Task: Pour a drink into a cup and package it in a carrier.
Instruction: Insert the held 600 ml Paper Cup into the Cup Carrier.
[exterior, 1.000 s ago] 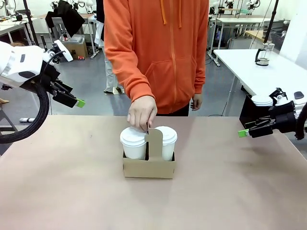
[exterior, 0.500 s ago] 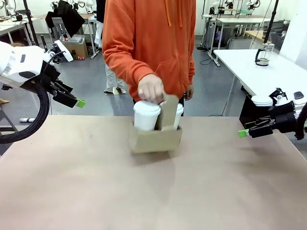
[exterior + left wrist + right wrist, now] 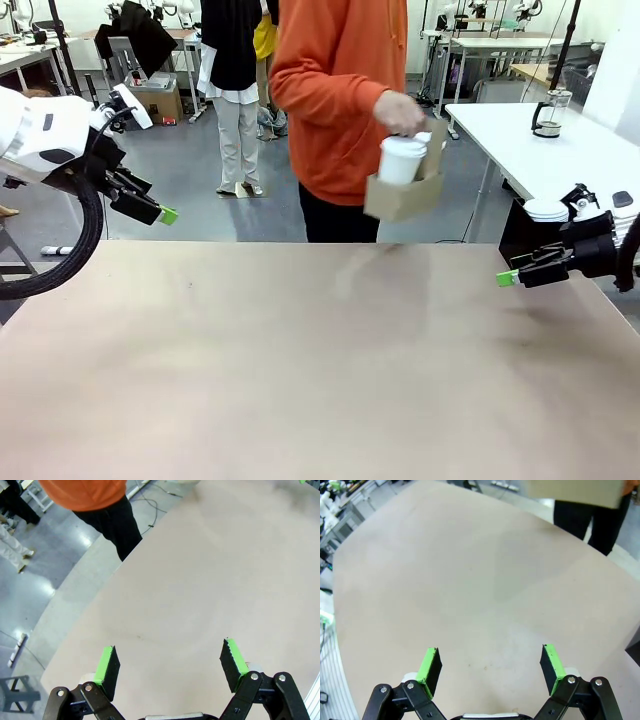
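Note:
A person in an orange hoodie stands behind the far edge of the table, turned to the right. One hand (image 3: 400,112) holds the brown cardboard carrier (image 3: 398,199) in the air by its handle tab. A white lidded cup (image 3: 402,160) stands in it, with a second one partly hidden behind. The drink is hidden. The carrier's underside (image 3: 575,492) shows at the top of the right wrist view. My left gripper (image 3: 160,212) (image 3: 170,655) hovers open and empty at the table's left side. My right gripper (image 3: 508,277) (image 3: 490,657) hovers open and empty at the right side.
The brown table (image 3: 300,380) lies bare between the arms. A black box with white lids (image 3: 547,210) sits by my right arm. A glass carafe (image 3: 548,114) stands on the white table at the back right. Another person (image 3: 235,90) stands farther off.
The person has lifted the carrier with its cups off the table's middle and carried it up and to the right, turning away. Both arms have stayed still.

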Motion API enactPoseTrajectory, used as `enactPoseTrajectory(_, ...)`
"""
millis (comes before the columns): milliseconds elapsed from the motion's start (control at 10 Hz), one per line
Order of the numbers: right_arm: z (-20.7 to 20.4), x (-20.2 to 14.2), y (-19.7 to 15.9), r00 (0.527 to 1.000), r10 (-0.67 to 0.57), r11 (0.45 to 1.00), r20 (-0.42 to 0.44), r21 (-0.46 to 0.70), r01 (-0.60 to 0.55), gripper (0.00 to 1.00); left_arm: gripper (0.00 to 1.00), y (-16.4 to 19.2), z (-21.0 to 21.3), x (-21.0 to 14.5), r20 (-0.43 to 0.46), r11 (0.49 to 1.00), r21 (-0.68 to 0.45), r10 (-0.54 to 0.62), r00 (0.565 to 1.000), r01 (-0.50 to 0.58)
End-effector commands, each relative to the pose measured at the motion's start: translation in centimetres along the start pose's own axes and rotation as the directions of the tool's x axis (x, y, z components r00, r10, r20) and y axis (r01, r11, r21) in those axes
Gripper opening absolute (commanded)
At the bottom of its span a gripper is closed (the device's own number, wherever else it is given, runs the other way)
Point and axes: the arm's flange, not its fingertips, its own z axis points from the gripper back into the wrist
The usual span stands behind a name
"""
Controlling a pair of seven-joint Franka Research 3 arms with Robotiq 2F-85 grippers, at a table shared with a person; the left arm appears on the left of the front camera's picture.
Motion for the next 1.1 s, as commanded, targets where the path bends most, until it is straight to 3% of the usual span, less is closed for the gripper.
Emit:
enactPoseTrajectory(0, 0.30, 0.14, -0.08, 1.000, 0.007, 1.000, -0.001, 0.003, -0.007, 1.00, 1.00, 0.06, -0.09, -0.09, 0.002, 1.000, -0.006, 0.011, 1.000, -0.011)
enactPoseTrajectory(1000, 0.30, 0.14, -0.08, 1.000, 0.007, 1.000, -0.001, 0.003, -0.007, 1.00, 1.00, 0.06, -0.09, -0.09, 0.002, 1.000, -0.006, 0.011, 1.000, -0.011)
